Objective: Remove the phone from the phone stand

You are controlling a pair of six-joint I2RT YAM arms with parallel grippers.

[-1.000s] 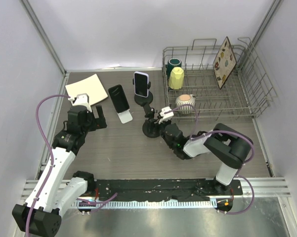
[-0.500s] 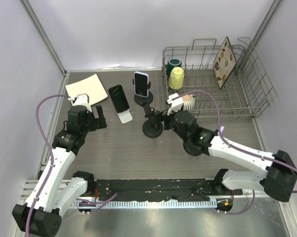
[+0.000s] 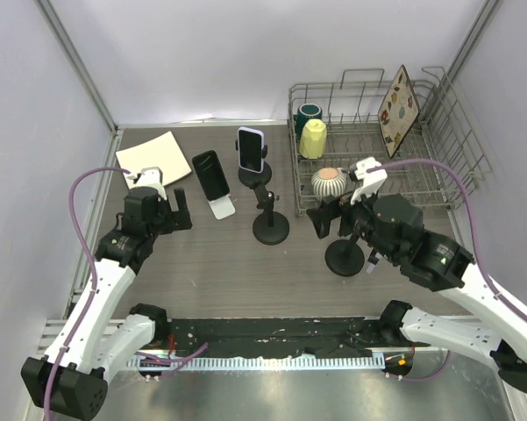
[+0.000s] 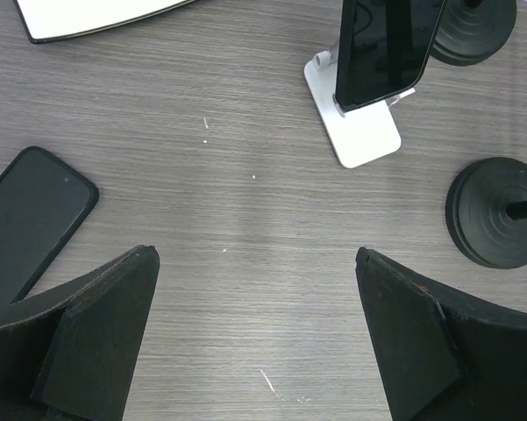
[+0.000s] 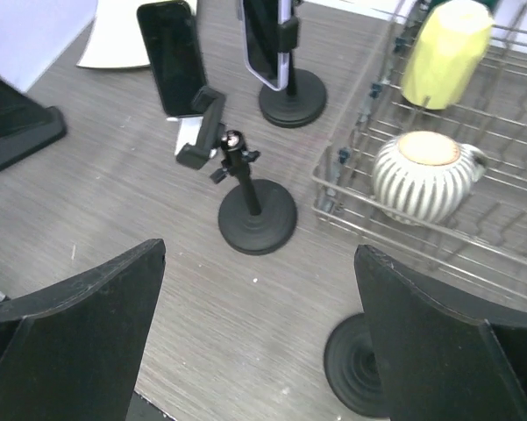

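On its white stand (image 4: 359, 139), glossy black phone (image 4: 386, 44); left gripper (image 4: 256, 289) and right gripper (image 5: 259, 289) spread

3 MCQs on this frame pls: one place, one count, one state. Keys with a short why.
1. Where is the yellow cup? A) inside the wire rack B) on the tabletop C) in a gripper
2. How many phones stand upright in stands? A) one B) three C) four
3. The clamp stand in the middle is: A) holding a phone B) tipped over C) upright, clamp empty

Key:
1 A, it sits within the rack's wires by the green mug.
2 B, the black phone leans on the white stand, the light-cased phone is clipped in a black stand and another is in the right-hand black stand; a fourth phone lies flat.
3 C, it stands on its base with nothing in the clamp.
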